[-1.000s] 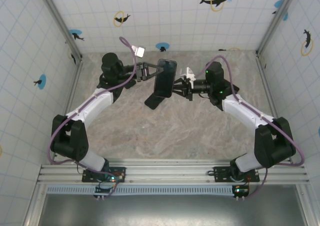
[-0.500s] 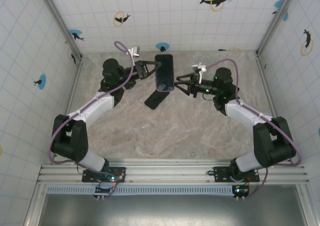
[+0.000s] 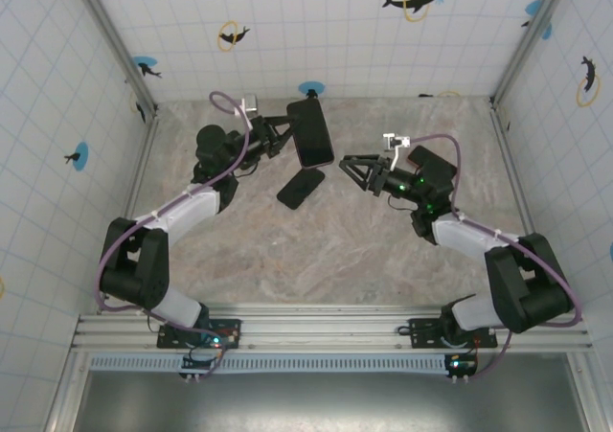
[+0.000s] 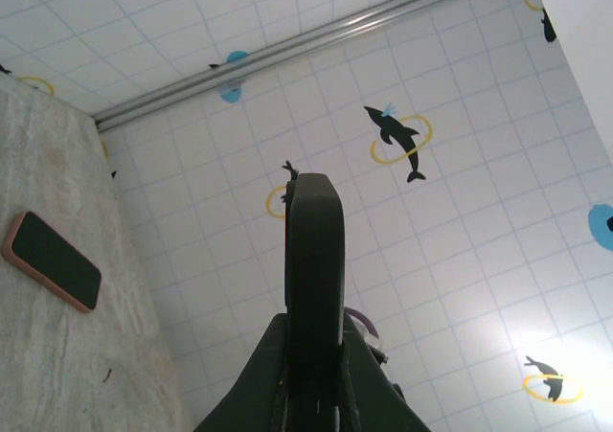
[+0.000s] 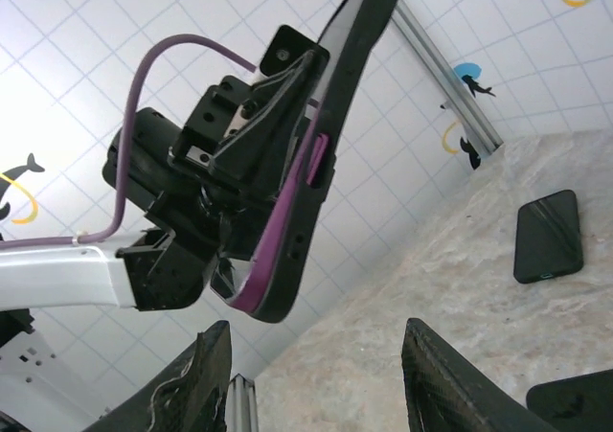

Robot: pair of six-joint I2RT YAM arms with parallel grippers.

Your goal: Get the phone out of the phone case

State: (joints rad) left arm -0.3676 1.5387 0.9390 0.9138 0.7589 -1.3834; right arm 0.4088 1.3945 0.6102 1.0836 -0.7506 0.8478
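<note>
My left gripper [image 3: 287, 135] is shut on the left edge of the phone in its case [image 3: 311, 132] and holds it up above the back of the table. In the left wrist view it stands edge-on as a dark slab [image 4: 314, 250] between my fingers [image 4: 259, 375]. From the right wrist the case [image 5: 321, 135] looks black with a purple band along its edge. My right gripper [image 3: 349, 171] hangs open a short way right of it, touching nothing, and its two carbon fingers [image 5: 206, 379] are spread wide below the case.
A second dark phone [image 3: 300, 188] lies flat on the marble table [image 3: 316, 260] under the held one; another is on the left in the left wrist view [image 4: 51, 260]. Tiled walls [image 3: 316, 30] with dolphin stickers close in the back and sides.
The right gripper opened, let go of the phone's right edge and drew back to the right. The left gripper carried the phone a little towards the back.
</note>
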